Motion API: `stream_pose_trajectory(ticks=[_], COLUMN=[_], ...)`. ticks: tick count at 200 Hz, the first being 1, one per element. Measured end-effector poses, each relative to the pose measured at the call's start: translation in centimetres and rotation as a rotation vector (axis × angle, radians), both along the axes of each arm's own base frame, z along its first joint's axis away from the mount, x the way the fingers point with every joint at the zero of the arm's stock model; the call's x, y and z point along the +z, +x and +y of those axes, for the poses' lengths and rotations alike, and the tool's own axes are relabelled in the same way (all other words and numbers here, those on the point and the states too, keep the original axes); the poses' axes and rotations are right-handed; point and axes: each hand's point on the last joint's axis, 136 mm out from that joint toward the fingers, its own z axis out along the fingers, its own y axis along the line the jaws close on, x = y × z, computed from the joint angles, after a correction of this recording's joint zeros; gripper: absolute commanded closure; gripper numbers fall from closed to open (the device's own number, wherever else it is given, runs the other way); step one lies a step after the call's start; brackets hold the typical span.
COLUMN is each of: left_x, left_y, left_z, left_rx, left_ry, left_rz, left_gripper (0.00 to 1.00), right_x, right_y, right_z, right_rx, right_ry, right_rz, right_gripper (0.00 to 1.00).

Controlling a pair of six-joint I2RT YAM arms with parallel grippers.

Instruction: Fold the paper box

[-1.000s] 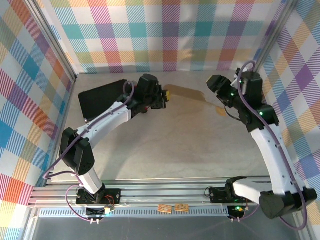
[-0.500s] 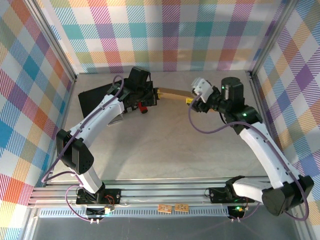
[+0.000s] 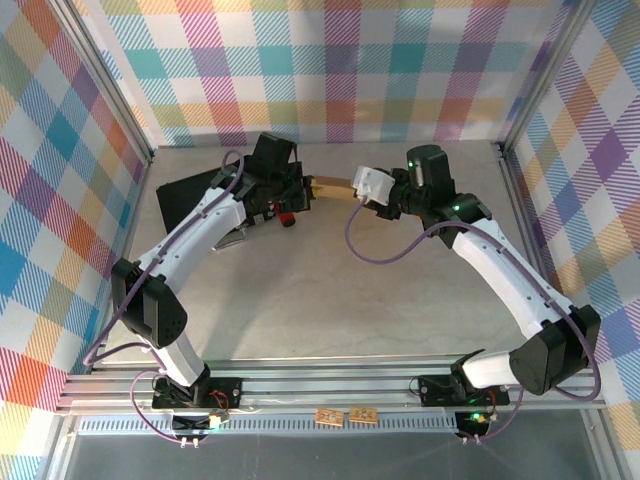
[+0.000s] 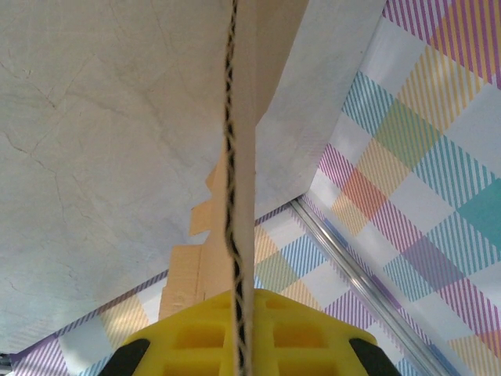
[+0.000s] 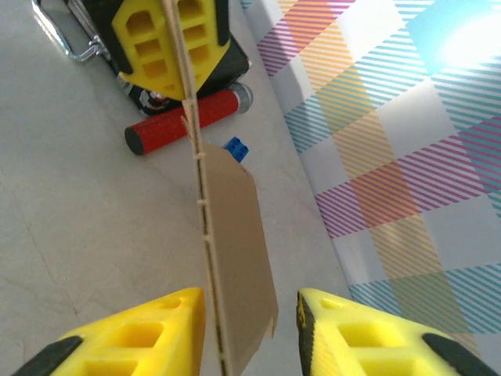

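The paper box point(image 3: 332, 184) is a flat brown cardboard sheet held on edge above the back of the table. My left gripper point(image 3: 310, 188) is shut on its left end. In the left wrist view the yellow fingers point(image 4: 196, 337) pinch the corrugated edge of the paper box point(image 4: 244, 117), which runs straight away from my left gripper point(image 4: 239, 333). My right gripper point(image 3: 353, 188) straddles the sheet's right end. In the right wrist view the paper box point(image 5: 235, 227) stands between the jaws of my right gripper point(image 5: 250, 305), close to the left finger, with a clear gap to the right finger.
A black flat case point(image 3: 195, 200) lies at the back left. A red cylinder point(image 5: 184, 125) and a small blue brick point(image 5: 235, 149) lie on the table under the sheet, near the back wall. The front half of the table is bare.
My right arm has swung left from the back right corner to the sheet's free end, and its jaws have narrowed around it. The left gripper drew back slightly with the box, still shut.
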Motion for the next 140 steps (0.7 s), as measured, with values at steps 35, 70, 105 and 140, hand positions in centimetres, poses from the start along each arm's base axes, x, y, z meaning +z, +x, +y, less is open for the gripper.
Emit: stream_pose_trajectory(ticks=[35,70,105,140], left_x=[0.0,0.0,0.8,4.7], left_y=[0.0,0.2,1.2,2.3], left_z=[0.1,0.2,1.1,5.3], left_rx=[-0.002,-0.001,-0.008,0.001], left_ry=[-0.005,-0.003,0.02,0.119], left_rz=[0.003,-0.001,-0.066,-0.246], left_gripper=[1.0,1.0,0.39,0.16], right_x=[-0.5,-0.8,-0.7,1.4], right_y=[-0.1,0.0,0.1,-0.1], right_z=[0.1,0.3,0.8,0.4], right_rx=[-0.002,0.002,-0.004,-0.039], right_ry=[-0.017,-0.037,-0.046,0.009], right_rz=[0.01,0.002,0.003,-0.001], right_gripper=[0.72,1.0,1.0,1.0])
